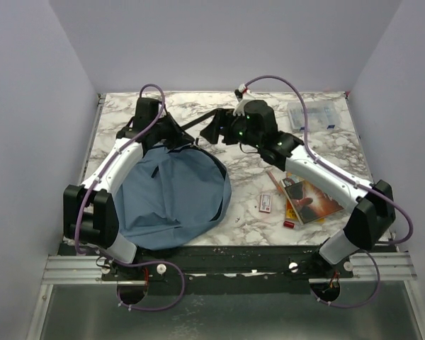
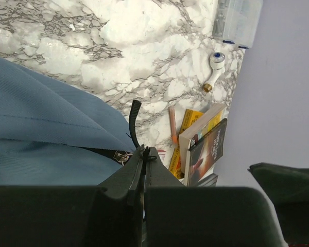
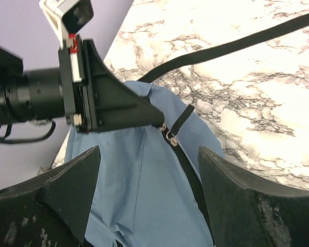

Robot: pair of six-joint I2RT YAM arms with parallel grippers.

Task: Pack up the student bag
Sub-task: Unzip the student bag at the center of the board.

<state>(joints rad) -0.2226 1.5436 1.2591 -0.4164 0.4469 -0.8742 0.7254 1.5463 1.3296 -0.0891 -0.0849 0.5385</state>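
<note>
Left tool (image 2: pixel 144 154) pinches the student bag (image 2: pixel 41 118) at its zipper; right tool (image 3: pixel 149 164) spread wide.

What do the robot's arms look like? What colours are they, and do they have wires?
The left arm and the right arm both have smooth white shells with chunky black joints. A looping purple cable runs along each one. The left gripper and the right gripper have black wedge-shaped fingers. Tiny green lights glow on the right wrist.
</note>
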